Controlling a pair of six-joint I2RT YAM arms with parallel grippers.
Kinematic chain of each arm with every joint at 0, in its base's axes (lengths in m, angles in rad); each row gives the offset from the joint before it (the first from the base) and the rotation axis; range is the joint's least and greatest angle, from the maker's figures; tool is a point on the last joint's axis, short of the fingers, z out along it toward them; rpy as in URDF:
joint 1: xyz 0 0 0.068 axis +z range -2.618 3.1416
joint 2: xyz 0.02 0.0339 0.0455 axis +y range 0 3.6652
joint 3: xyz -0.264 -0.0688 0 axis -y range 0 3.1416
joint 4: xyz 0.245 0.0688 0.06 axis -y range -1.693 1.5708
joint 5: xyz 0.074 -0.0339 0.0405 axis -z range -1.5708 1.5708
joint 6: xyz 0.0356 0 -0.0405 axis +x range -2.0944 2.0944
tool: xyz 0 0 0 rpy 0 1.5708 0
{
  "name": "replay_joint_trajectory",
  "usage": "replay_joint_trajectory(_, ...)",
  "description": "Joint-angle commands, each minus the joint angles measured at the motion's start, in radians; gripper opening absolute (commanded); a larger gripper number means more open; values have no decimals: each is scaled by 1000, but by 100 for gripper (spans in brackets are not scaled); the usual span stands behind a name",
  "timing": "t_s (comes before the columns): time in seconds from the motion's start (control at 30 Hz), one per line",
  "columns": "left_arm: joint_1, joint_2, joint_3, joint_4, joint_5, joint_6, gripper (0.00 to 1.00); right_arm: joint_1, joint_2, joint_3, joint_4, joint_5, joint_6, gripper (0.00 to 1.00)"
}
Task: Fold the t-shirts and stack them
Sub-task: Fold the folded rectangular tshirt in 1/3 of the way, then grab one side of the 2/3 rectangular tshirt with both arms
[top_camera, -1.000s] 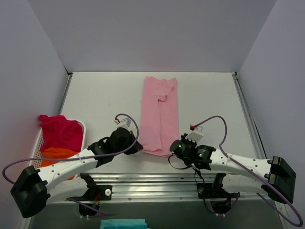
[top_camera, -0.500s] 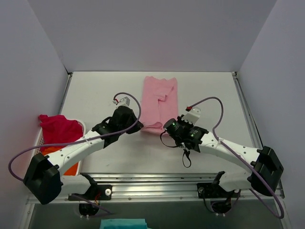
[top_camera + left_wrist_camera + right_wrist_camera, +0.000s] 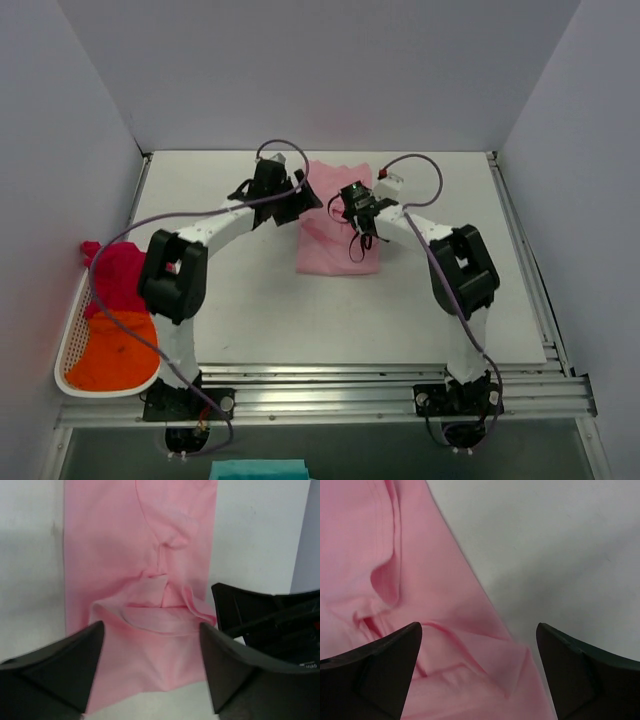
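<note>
The light pink t-shirt [image 3: 338, 240] lies folded over on itself at the far middle of the table, its top layer rumpled. My left gripper [image 3: 303, 196] hovers at the shirt's far left edge and my right gripper [image 3: 356, 212] over its far right part. In the left wrist view the pink shirt [image 3: 140, 580] spreads under the open left gripper [image 3: 150, 667]. In the right wrist view creased pink cloth [image 3: 420, 605] lies below the open right gripper [image 3: 479, 672]. Neither holds anything. The magenta-red t-shirt [image 3: 118, 275] and the orange t-shirt [image 3: 112, 352] lie in the basket.
A white mesh basket [image 3: 68, 345] sits at the table's left edge, near the front. Walls close in the back and both sides. A metal rail [image 3: 320, 385] runs along the near edge. A teal thing [image 3: 255, 468] shows below the rail.
Both arms swung from the near edge to the far end, carrying the pink shirt's near hem over and folding its near third up to the middle. Both grippers then opened and let go of it.
</note>
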Motion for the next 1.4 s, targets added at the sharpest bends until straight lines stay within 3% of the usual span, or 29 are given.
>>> replay_joint_trajectory(0.0, 75, 201, 235, -63, 192, 35, 94, -64, 148, 260, -70, -77, -74, 97)
replay_joint_trajectory(0.03, 98, 264, 348, -92, 212, 32, 94, -84, 185, 305, -71, -92, -109, 100)
replay_joint_trajectory(0.13, 120, 286, 473, -177, 174, 47, 94, -96, 190, 436, -119, -94, -145, 100)
replay_joint_trajectory(0.27, 136, 197, 446, -172, 124, 65, 94, -96, 86, 428, -122, -55, -163, 100)
replay_joint_trajectory(0.33, 141, 107, 392, -163, 87, 68, 94, -95, -1, 352, -111, -48, -162, 100)
replay_joint_trajectory(0.53, 143, -177, 44, -71, -44, 55, 94, -76, -256, 47, -47, -77, -120, 100)
replay_joint_trajectory(0.8, 100, -438, -434, 101, -129, 10, 94, -58, -594, -531, 214, -225, -56, 94)
replay_joint_trajectory(0.97, 86, -440, -509, 154, -143, 2, 94, -40, -646, -678, 289, -261, -14, 90)
replay_joint_trajectory(1.37, 68, -332, -502, 216, -117, -1, 97, 74, -542, -736, 344, -209, 61, 79)
